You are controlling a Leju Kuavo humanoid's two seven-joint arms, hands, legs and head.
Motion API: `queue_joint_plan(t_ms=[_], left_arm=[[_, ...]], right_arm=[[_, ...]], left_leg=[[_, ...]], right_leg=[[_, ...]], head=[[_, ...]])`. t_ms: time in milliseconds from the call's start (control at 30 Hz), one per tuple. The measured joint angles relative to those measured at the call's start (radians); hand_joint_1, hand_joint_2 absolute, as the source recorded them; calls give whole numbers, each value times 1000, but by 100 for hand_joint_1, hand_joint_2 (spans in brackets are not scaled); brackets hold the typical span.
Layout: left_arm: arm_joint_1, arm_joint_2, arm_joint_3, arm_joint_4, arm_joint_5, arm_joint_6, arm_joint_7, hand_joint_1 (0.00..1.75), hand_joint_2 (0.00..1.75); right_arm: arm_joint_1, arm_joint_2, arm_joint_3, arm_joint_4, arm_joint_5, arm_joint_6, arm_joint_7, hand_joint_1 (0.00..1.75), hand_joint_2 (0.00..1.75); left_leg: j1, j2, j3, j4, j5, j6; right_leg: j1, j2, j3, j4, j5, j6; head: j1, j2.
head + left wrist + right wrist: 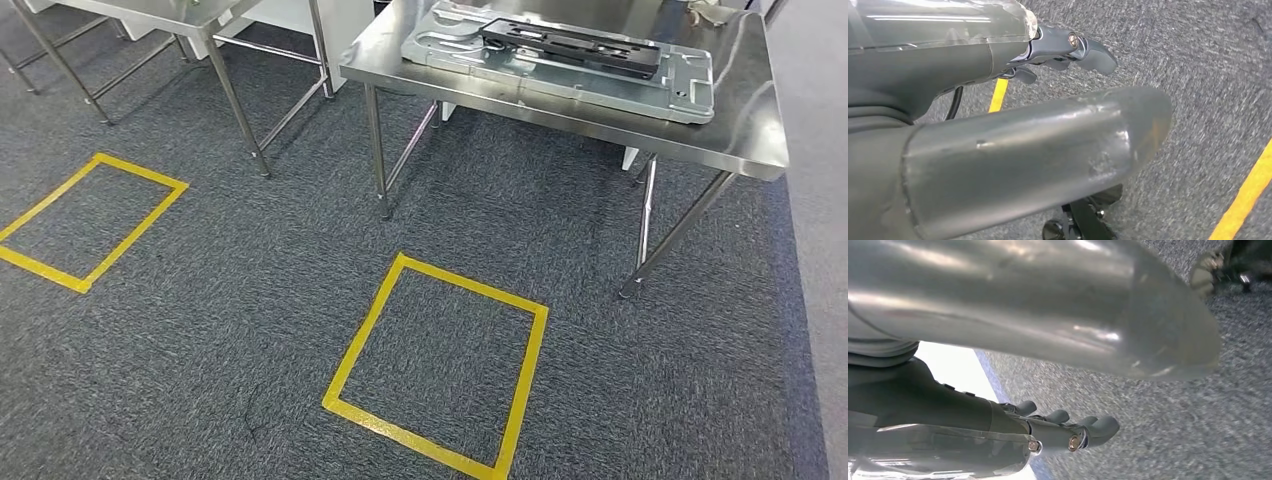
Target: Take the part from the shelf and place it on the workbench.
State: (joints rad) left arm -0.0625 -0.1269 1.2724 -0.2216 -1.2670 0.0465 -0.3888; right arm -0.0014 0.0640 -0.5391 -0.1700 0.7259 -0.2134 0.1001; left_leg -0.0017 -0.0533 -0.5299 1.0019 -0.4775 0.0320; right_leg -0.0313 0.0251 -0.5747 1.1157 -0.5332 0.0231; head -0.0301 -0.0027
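Carpet point(250, 330), grey with yellow tape squares, fills my head view. Upper right, the black slotted part point(575, 45) lies on a silver metal plate point(690, 95) on the steel worktop point(740, 140). My left hand point(1068, 50) and right hand point(1068, 432) hang spread, holding nothing.

A workshop or test lab: steel workbenches point(560, 75) on grey carpet point(250, 300) with yellow taped squares point(437, 365).

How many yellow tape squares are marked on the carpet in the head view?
2: one yellow square lies before the steel table; the other yellow square lies far left, cut by the picture's edge.
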Motion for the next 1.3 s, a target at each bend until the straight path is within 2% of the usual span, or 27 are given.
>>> queue_joint_plan(t_ms=[33, 100, 167, 233, 300, 333, 367, 400, 433, 467, 500, 533, 600, 667, 733, 800, 833, 867, 900, 933, 967, 1033, 1100, 1167, 1200, 1233, 1300], left_arm=[[-1, 0, 0, 0, 0, 2, -1, 0, 0], [-3, 1, 0, 0, -1, 5, -4, 0, 0], [-1, 2, -1, 0, -3, 6, -6, 0, 0], [1, 2, -1, 0, -7, 7, -6, 0, 0], [-1, 1, -3, 0, -15, 8, -3, 0, 0], [-1, 1, -4, 0, -19, 9, -2, 0, 0], [1, 1, -6, 0, -23, 10, 0, 0, 0], [3, 1, -7, 0, -26, 11, 1, 0, 0], [5, 0, -8, 0, -28, 12, 2, 0, 0], [6, 0, -8, 0, -27, 12, 5, 0, 0], [6, 0, -9, 0, -25, 12, 10, 0, 0], [3, 1, -9, 0, -20, 12, 14, 0, 0], [-1, 4, -9, 0, -13, 10, 20, 0, 0], [0, 7, -9, 0, -11, 8, 21, 0, 0], [2, 10, -8, 0, -10, 7, 21, 0, 0], [-2, 10, -8, 0, -10, 7, 22, 0, 0], [-4, 10, -8, 0, -10, 8, 23, 0, 0], [-5, 10, -8, 0, -10, 9, 24, 0, 0], [-4, 10, -8, 0, -10, 10, 26, 0, 0], [-4, 10, -8, 0, -11, 10, 27, 0, 0], [-3, 10, -8, 0, -11, 11, 29, 0, 0], [-3, 9, -8, 0, -10, 12, 34, 0, 0], [-5, 9, -7, 1, -5, 11, 39, 0, 0], [-5, 10, -5, 1, 0, 10, 42, 0, 0], [-4, 10, -4, 1, 1, 10, 43, 0, 0], [-3, 11, -3, 1, 1, 10, 45, 0, 0], [-5, 12, -3, 1, 1, 11, 47, 0, 0]], right_arm=[[0, 3, -1, 0, 0, 2, 2, 0, 0], [-1, 7, -3, 0, 0, 9, 4, 0, 0], [-3, 7, -5, 0, 1, 20, 4, 0, 0], [-4, 7, -7, 0, 1, 33, 4, 0, 0], [-1, 6, -9, 0, 1, 44, 4, 0, 0], [0, 4, -10, 1, 1, 48, 4, 0, 0], [0, 2, -12, 1, 0, 51, 4, 0, 0], [0, 1, -14, 1, -2, 53, 4, 0, 0], [-1, 0, -15, 1, -3, 55, 4, 0, 0], [-1, 0, -16, 1, -2, 59, 4, 0, 0], [-2, 0, -16, 1, 1, 64, 4, 0, 0], [-2, 0, -16, 1, 4, 68, 4, 0, 0], [-4, 0, -16, 1, 10, 77, 4, 0, 0], [-9, 0, -16, 1, 11, 83, 4, 0, 0], [-12, 1, -16, 1, 11, 86, 5, 0, 0], [-10, 7, -16, 1, 11, 86, 6, 0, 0], [-8, 12, -16, 1, 11, 86, 6, 0, 0], [-7, 17, -16, 1, 11, 86, 7, 0, 0], [-6, 22, -16, 1, 11, 86, 8, 0, 0], [-5, 25, -16, 1, 11, 86, 8, 0, 0], [-5, 28, -16, 1, 11, 85, 8, 0, 0], [-4, 32, -17, 1, 13, 86, 8, 0, 0], [-4, 34, -18, 1, 19, 87, 7, 0, 0], [-6, 33, -18, 1, 24, 89, 7, 0, 0], [-8, 33, -18, 1, 26, 90, 7, 0, 0], [-8, 33, -18, 1, 26, 90, 7, 0, 0], [-5, 30, -18, 1, 26, 90, 7, 0, 0]], left_leg=[[-1, -10, -5, 8, -3, -6], [-1, -26, -18, 18, -5, -20], [3, -36, -25, 20, -3, -32], [4, -11, -43, 56, -28, -42], [7, 28, -94, 165, -88, -51], [10, 35, -125, 229, -116, -56], [12, 39, -146, 274, -128, -59], [13, 42, -151, 286, -122, -61], [15, 47, -137, 258, -98, -62], [15, 56, -106, 199, -63, -61], [14, 74, -70, 129, -36, -59], [11, 88, -42, 72, -16, -54], [4, 102, -22, 23, -8, -41], [3, 86, -24, 18, -3, -26], [7, 71, -21, 8, 5, -11], [8, 57, -21, 2, 12, 1], [6, 48, -23, 2, 13, 4], [3, 38, -25, 2, 14, 6], [1, 27, -25, 3, 14, 7], [0, 16, -25, 5, 14, 7], [-1, 5, -25, 7, 14, 6], [-4, -17, -30, 17, 11, 2], [-5, -35, -40, 27, 9, -8], [-3, -51, -47, 28, 11, -21], [-2, -50, -49, 31, 9, -26], [-2, -38, -55, 44, 0, -32], [-1, 6, -92, 126, -48, -42]], right_leg=[[-2, 16, 21, -47, 16, -2], [1, 32, 32, -80, 16, -7], [0, 14, 32, -87, 19, -18], [-4, -6, 36, -97, 25, -31], [-3, -29, 37, -101, 26, -38], [-2, -41, 36, -100, 25, -40], [-1, -52, 36, -100, 24, -40], [-1, -63, 37, -99, 23, -39], [-2, -72, 38, -98, 22, -38], [-2, -81, 40, -98, 20, -35], [-2, -90, 43, -97, 18, -32], [0, -99, 46, -96, 15, -27], [6, -115, 50, -97, 13, -16], [7, -124, 55, -101, 13, -4], [4, -95, 49, -81, -7, 5], [3, -50, 7, 11, -64, 6], [4, -39, -26, 75, -96, 4], [5, -34, -54, 130, -115, 2], [6, -32, -70, 158, -115, 1], [7, -30, -69, 151, -96, -1], [8, -26, -51, 110, -62, -4], [8, 6, 0, -8, 0, -13], [10, 32, 25, -72, 18, -20], [11, 24, 27, -82, 16, -27], [10, 14, 31, -88, 19, -32], [8, 4, 35, -94, 21, -37], [6, -20, 42, -104, 24, -45]], head=[[0, 0], [0, 0], [0, 0], [0, 0], [0, 0], [0, 0], [0, 0], [0, 0], [0, 0], [0, 0], [0, 0], [0, 0], [0, 0], [0, 0], [0, 0], [0, 0], [0, 0], [0, 0], [0, 0], [0, 0], [0, 0], [0, 0], [0, 0], [0, 0], [0, 0], [0, 0], [-1, 0]])
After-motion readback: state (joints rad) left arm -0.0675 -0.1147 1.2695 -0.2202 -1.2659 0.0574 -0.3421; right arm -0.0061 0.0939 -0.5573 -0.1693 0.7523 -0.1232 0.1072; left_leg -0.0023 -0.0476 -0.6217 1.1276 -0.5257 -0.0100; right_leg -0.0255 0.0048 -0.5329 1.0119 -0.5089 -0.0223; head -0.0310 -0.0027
